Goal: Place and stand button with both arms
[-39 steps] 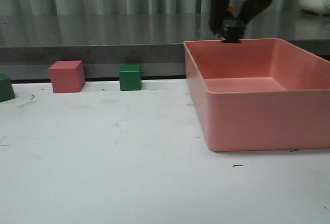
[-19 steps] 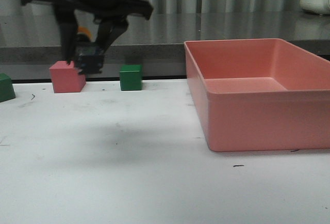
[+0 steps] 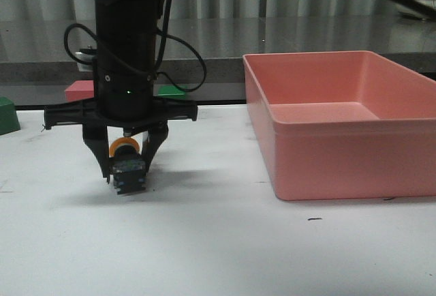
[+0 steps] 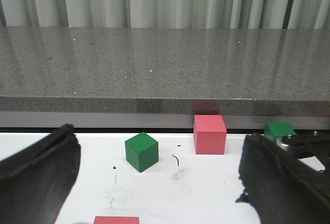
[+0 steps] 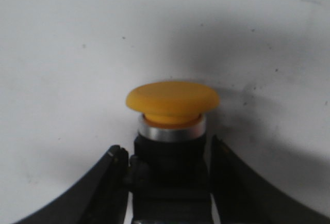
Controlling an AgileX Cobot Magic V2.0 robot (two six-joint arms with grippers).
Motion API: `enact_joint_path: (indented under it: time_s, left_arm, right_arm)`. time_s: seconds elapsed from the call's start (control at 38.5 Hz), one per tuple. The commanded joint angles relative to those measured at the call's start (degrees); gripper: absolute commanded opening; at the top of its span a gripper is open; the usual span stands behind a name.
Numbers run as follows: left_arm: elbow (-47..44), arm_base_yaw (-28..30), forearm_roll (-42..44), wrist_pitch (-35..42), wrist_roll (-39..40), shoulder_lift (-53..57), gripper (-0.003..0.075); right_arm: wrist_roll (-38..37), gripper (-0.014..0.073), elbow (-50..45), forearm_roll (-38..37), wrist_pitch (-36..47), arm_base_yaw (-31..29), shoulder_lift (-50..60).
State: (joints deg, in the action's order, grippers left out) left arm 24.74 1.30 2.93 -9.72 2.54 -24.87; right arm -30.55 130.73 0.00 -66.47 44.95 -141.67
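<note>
My right gripper [image 3: 128, 173] is shut on the button [image 3: 127, 163], with its fingers on the black body. The yellow cap points toward the back and the bluish base sits at or just above the white table [image 3: 218, 241], left of the middle. In the right wrist view the button [image 5: 171, 110] shows its yellow cap, silver collar and black body between the fingers of the right gripper [image 5: 170, 167]. My left gripper [image 4: 161, 136] is open and empty, well above the table and facing the cubes. It does not show in the front view.
A large pink bin [image 3: 340, 146] stands at the right. A pink cube [image 3: 80, 91] and a green cube [image 3: 170, 91] sit at the table's back edge, partly behind the arm. Another green cube [image 3: 7, 115] is at the far left. The left wrist view shows a green cube [image 4: 141, 152] and a pink cube [image 4: 209, 133].
My right gripper carried the button from above the bin's far wall leftward past the cubes, then came forward and down to the table left of the middle.
</note>
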Motion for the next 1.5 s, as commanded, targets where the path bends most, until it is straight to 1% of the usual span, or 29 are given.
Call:
enact_joint_path:
  time_s: [0.0, 0.18, 0.23, 0.31, 0.39, 0.49, 0.54, 0.65, 0.7, 0.73, 0.78, 0.83, 0.99, 1.01, 1.04, 1.09, 1.25, 1.38, 1.48]
  left_arm:
    - [2.2, 0.0, -0.1, 4.9, 0.3, -0.6, 0.0596]
    - [2.2, 0.0, -0.1, 4.9, 0.3, -0.6, 0.0596]
    - [2.2, 0.0, -0.1, 4.9, 0.3, -0.6, 0.0596]
    - [2.2, 0.0, -0.1, 4.9, 0.3, -0.6, 0.0596]
    - [2.2, 0.0, -0.1, 4.9, 0.3, -0.6, 0.0596]
    - [2.2, 0.0, -0.1, 4.9, 0.3, -0.6, 0.0596]
    - [2.2, 0.0, -0.1, 4.9, 0.3, -0.6, 0.0596]
    - [2.2, 0.0, -0.1, 4.9, 0.3, -0.6, 0.0596]
    - [2.2, 0.0, -0.1, 4.9, 0.3, -0.6, 0.0596]
    - [2.2, 0.0, -0.1, 4.9, 0.3, -0.6, 0.0596]
    - [2.2, 0.0, -0.1, 4.9, 0.3, -0.6, 0.0596]
    - [2.2, 0.0, -0.1, 4.9, 0.3, -0.6, 0.0596]
    - [2.2, 0.0, -0.1, 4.9, 0.3, -0.6, 0.0596]
    - [2.2, 0.0, -0.1, 4.9, 0.3, -0.6, 0.0596]
    - [2.2, 0.0, -0.1, 4.9, 0.3, -0.6, 0.0596]
    - [2.2, 0.0, -0.1, 4.9, 0.3, -0.6, 0.0596]
    - [2.2, 0.0, -0.1, 4.9, 0.3, -0.6, 0.0596]
    - [2.2, 0.0, -0.1, 4.9, 0.3, -0.6, 0.0596]
    - [2.2, 0.0, -0.1, 4.9, 0.3, -0.6, 0.0596]
  right_arm:
    - [-1.2, 0.0181, 2.2, 0.5, 0.4, -0.2, 3.6]
    - [-1.2, 0.0185, 2.2, 0.7, 0.3, -0.2, 3.3]
    - [-1.2, 0.0200, 2.2, 0.8, 0.2, -0.2, 3.2]
    - [-1.2, 0.0267, 2.2, 0.9, 0.0, -0.2, 3.5]
    - [-1.2, 0.0379, 2.6, 0.9, 0.0, -0.2, 4.2]
    - [-0.3, 0.0489, 4.5, 0.9, -0.5, -0.2, 5.5]
    - [0.3, 0.0507, 5.9, 0.9, -1.3, -0.2, 6.1]
    - [1.0, 0.0506, 9.5, 0.9, -4.4, -0.2, 7.0]
    - [2.5, 0.0503, 12.2, 0.9, -6.5, -0.3, 7.3]
    - [3.1, 0.0495, 13.4, 0.9, -7.4, -0.3, 7.3]
    - [4.5, 0.0449, 15.9, 0.9, -9.4, -0.3, 7.3]
    - [5.4, 0.0361, 18.1, 0.9, -10.5, -0.3, 7.3]
    - [5.9, 0.0011, 21.4, 1.7, -10.5, -0.3, 8.9]
    - [6.1, -0.0043, 21.4, 1.7, -10.5, -0.3, 9.3]
    - [6.4, -0.0079, 21.4, 1.7, -10.5, -0.3, 9.8]
    - [8.0, -0.0065, 21.4, 1.7, -10.5, -0.6, 10.8]
    - [12.2, -0.0070, 21.4, 1.7, -10.6, -2.4, 15.5]
    - [15.1, -0.0070, 21.4, 1.7, -10.6, -5.5, 20.6]
    - [15.4, -0.0070, 21.4, 1.7, -10.6, -9.2, 24.8]
